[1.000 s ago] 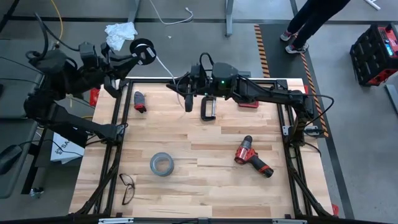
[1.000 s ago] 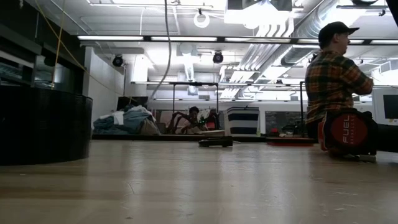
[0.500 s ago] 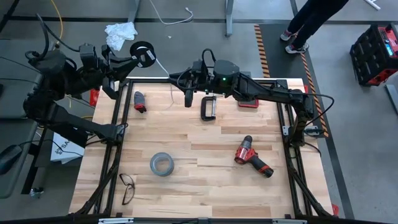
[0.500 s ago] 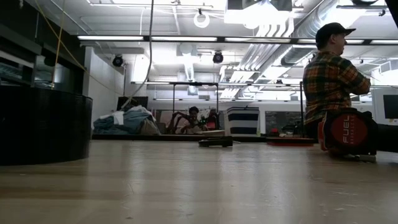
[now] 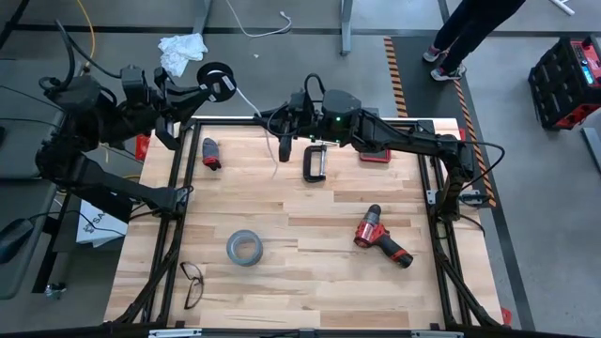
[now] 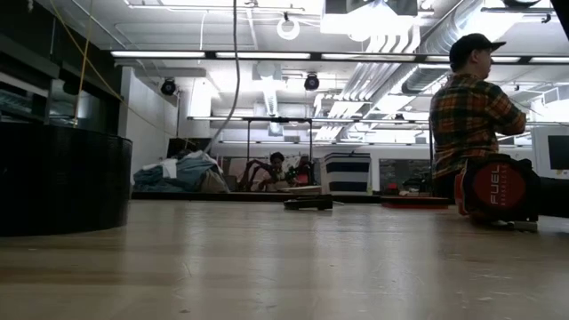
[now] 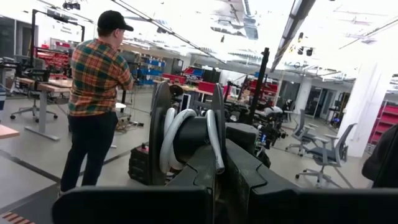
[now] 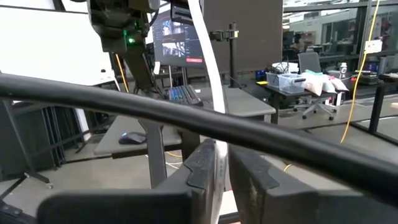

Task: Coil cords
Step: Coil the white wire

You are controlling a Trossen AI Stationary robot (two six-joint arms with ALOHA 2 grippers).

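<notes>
Careful: your left fingers clamp the spool, right fingers nearly closed around the white cord; pulling too hard could yank it free.

My left arm reaching past the tabletop's far left corner, left gripper clamped tight on the spool, my right arm stretched along the far edge, right gripper held level, fingers pinching the cord
</notes>
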